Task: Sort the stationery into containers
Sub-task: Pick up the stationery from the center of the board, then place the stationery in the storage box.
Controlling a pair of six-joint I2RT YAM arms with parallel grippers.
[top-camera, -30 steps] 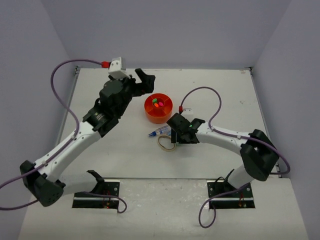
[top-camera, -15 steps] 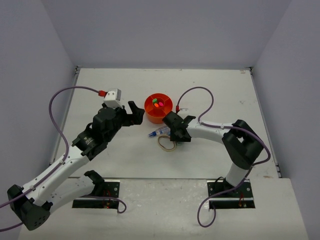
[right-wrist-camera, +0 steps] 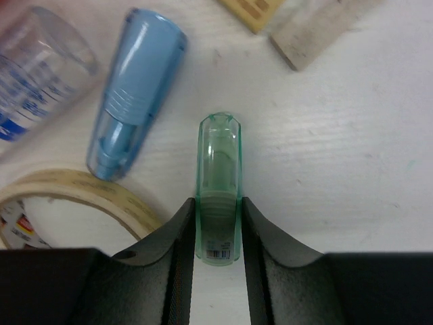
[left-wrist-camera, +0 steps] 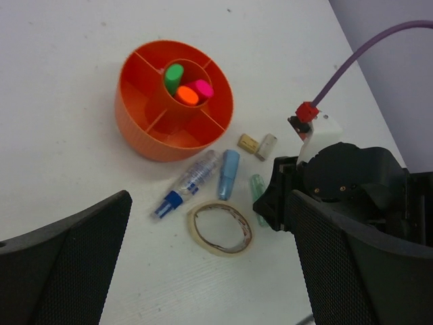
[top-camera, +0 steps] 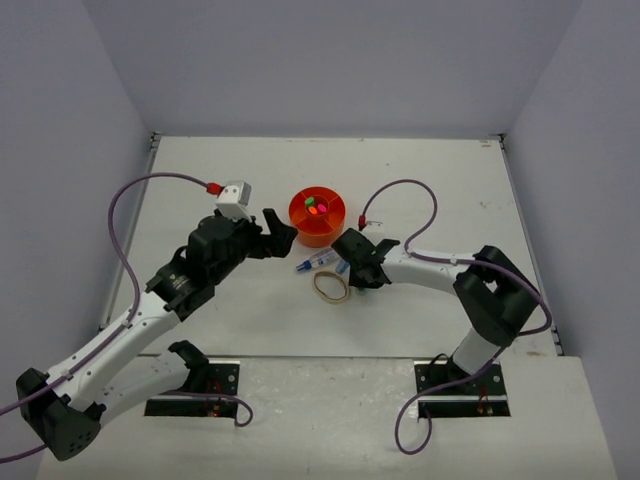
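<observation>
The round orange organizer (top-camera: 317, 213) (left-wrist-camera: 134, 128) holds green, orange and pink highlighter caps (left-wrist-camera: 187, 95) in its centre cup. In front of it lie the blue-tipped white pen (top-camera: 315, 263) (left-wrist-camera: 186, 183) (right-wrist-camera: 34, 81), a blue mini marker (left-wrist-camera: 229, 173) (right-wrist-camera: 135, 88), a green mini marker (left-wrist-camera: 258, 196) (right-wrist-camera: 218, 156), the tan band (top-camera: 331, 287) (left-wrist-camera: 218, 227) (right-wrist-camera: 74, 196) and two tan blocks (left-wrist-camera: 248, 143) (right-wrist-camera: 318, 30). My right gripper (top-camera: 358, 270) (right-wrist-camera: 218, 210) is down on the table, its fingers pressed on both sides of the green marker. My left gripper (top-camera: 275, 230) (left-wrist-camera: 210, 271) is open and empty, above and left of these items.
The right arm's purple cable (top-camera: 400, 190) loops just right of the organizer. The table's back edge (top-camera: 320, 138) meets the wall, with side walls close on both sides.
My left arm has drawn back from beyond the organizer to its near left side. My right arm has lowered its gripper slightly, down to the table.
</observation>
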